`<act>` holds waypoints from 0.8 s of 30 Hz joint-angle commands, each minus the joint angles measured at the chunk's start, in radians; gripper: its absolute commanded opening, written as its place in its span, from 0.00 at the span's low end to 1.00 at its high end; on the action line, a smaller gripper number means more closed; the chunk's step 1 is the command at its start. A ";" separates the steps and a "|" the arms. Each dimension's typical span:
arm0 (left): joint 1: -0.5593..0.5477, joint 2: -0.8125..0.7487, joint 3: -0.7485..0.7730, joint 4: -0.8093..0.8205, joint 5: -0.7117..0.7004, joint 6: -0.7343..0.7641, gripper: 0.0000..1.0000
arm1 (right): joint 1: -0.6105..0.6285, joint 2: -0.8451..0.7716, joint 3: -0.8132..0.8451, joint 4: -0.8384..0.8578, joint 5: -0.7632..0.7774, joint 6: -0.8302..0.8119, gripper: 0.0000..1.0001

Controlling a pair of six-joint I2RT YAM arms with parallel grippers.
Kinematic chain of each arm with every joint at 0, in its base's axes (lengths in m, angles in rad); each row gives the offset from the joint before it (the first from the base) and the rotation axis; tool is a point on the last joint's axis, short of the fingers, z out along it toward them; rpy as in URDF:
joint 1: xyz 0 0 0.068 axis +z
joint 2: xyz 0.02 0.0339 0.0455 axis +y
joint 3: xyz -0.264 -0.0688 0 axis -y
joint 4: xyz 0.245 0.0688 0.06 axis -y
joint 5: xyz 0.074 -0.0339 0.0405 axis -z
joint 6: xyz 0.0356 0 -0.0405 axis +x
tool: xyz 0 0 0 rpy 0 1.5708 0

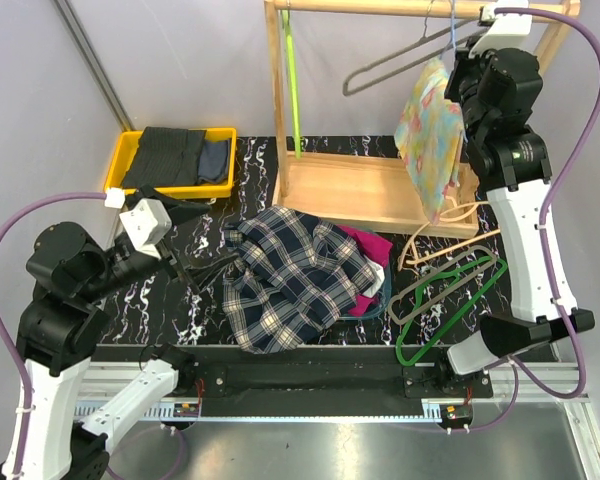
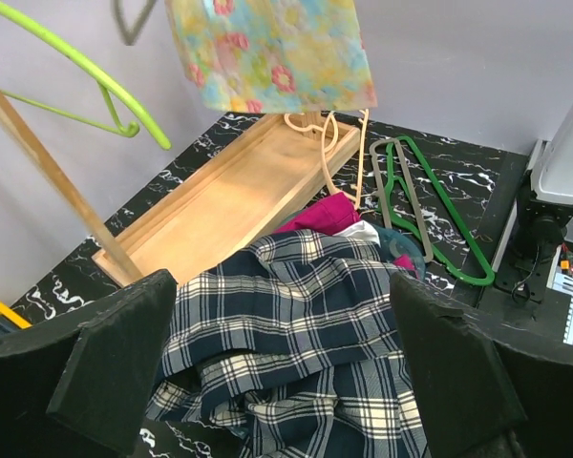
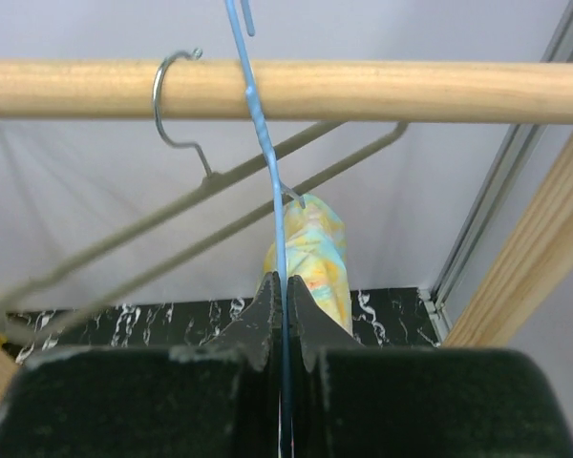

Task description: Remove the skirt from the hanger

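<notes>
You had one wooden clothes rack [image 1: 360,190], one yellow plastic bin [image 1: 180,190], one flowery pastel skirt [image 1: 432,130], one blue checked cloth [image 1: 290,280] and one dark green wire hanger [image 2: 470,277].

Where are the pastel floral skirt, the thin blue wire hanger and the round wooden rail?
pastel floral skirt [image 1: 432,130], top external view, middle of the hanging cloth.
thin blue wire hanger [image 3: 269,167], right wrist view, neck below the rail.
round wooden rail [image 3: 411,88], right wrist view, bare right stretch.

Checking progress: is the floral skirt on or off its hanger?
On: the floral skirt hangs from the blue hanger.
</notes>
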 commanded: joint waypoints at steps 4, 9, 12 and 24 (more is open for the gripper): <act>0.004 -0.019 0.022 0.007 -0.029 0.032 0.99 | -0.041 0.038 0.138 0.154 0.095 0.012 0.00; 0.004 -0.014 0.016 0.009 -0.022 0.032 0.99 | -0.042 -0.072 0.012 0.150 0.096 0.043 0.00; 0.004 -0.006 0.025 0.012 -0.014 0.025 0.99 | -0.041 -0.184 -0.139 0.154 0.081 0.084 0.00; 0.004 0.026 0.034 0.053 0.038 -0.032 0.99 | -0.041 -0.573 -0.466 -0.036 -0.224 0.329 0.00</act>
